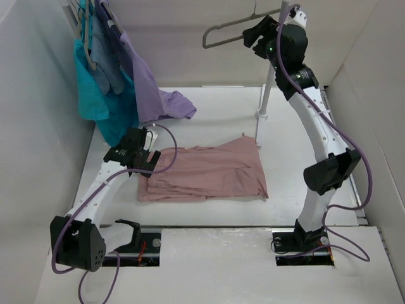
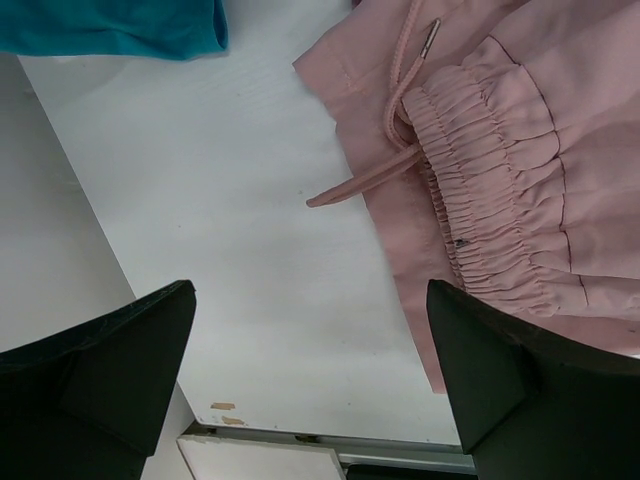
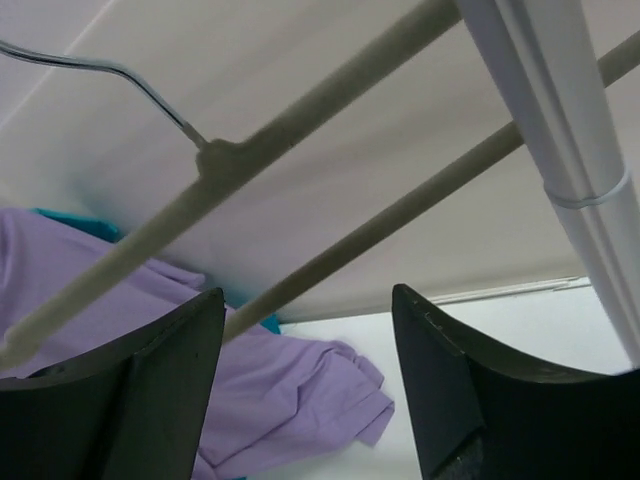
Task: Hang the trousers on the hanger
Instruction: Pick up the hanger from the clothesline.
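Seeing a white table (image 1: 215,120), pale walls (image 1: 38,126) around (trousers (image 1: 209,171) flat on it). Spread wide: left gripper (image 2: 310,300) by the waistband (image 2: 480,180), right gripper (image 3: 305,300) at the hanger (image 3: 215,165).

We've got the trousers (image 1: 205,172) lying flat on the table (image 1: 215,130), roughly in the middle: dusty pink, soft, folded over into a wrinkled slab with the waist end to the left. Up close in the left wrist view we see the gathered elastic waistband of the trousers (image 2: 500,150), with the drawstring loose and one cord trailing off the cloth onto the white surface. Now up to the hanger (image 1: 229,31): thin, light grey, bare, high at the back right, tilted, just beside the pole (image 1: 269,82). From the right wrist view the hanger (image 3: 300,118) shows its metal hook and two slanting bars.
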Controlling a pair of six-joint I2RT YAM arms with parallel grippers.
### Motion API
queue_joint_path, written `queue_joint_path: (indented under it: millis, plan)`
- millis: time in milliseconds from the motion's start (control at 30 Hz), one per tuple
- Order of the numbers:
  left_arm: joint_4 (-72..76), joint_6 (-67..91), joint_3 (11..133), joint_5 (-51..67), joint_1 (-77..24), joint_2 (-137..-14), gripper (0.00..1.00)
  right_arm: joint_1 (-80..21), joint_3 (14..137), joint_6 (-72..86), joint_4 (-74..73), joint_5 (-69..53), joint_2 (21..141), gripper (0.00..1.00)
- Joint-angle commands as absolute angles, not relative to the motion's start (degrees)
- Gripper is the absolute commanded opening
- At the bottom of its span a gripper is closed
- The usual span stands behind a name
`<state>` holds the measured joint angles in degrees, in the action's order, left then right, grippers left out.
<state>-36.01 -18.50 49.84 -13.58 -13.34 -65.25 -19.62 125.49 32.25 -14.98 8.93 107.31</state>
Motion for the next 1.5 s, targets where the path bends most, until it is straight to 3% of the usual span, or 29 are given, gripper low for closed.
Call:
queue_joint_path:
  millis: [0, 367, 467, 667, 1000, 1133, 1267, 1467]
  plan:
    - [-35.16, -18.11, 48.43, -13.89, -13.01, -63.11, 1.00, -19.78, 126.73, 36.12, -7.21, 0.62, 106.34, 0.74]
    - [-34.10, -18.63, 45.35, -13.89, -13.01, -61.35, 1.00, -20.30, 126.83, 36.65, -3.96, -5.89, 106.35, 0.74]
    - [-33.57, -18.63, 44.83, -13.89, -13.01, -61.35, 1.00, -20.30, 126.83, 38.06, -3.96, -5.89, 106.35, 0.83]
    - [-33.05, -18.63, 44.30, -13.36, -13.01, -61.35, 1.00, -20.30, 130.51, 41.65, -3.96, -4.05, 109.42, 0.87]
    - [-32.52, -18.63, 42.45, -13.35, -13.01, -60.82, 1.00, -20.83, 136.67, 49.04, 0.35, -2.47, 117.33, 0.84]
    - [-32.52, -18.63, 41.23, -13.36, -13.01, -60.30, 1.00, -21.36, 137.29, 50.88, 2.89, -2.46, 118.39, 0.57]
    - [-32.00, -18.63, 40.70, -13.36, -12.48, -60.29, 1.00, -21.36, 136.24, 50.89, 3.42, -5.00, 117.87, 0.20]
    - [-31.99, -19.33, 41.39, -14.41, -12.48, -59.77, 1.00, -21.36, 131.40, 50.89, 5.36, -11.23, 113.74, 0.00]
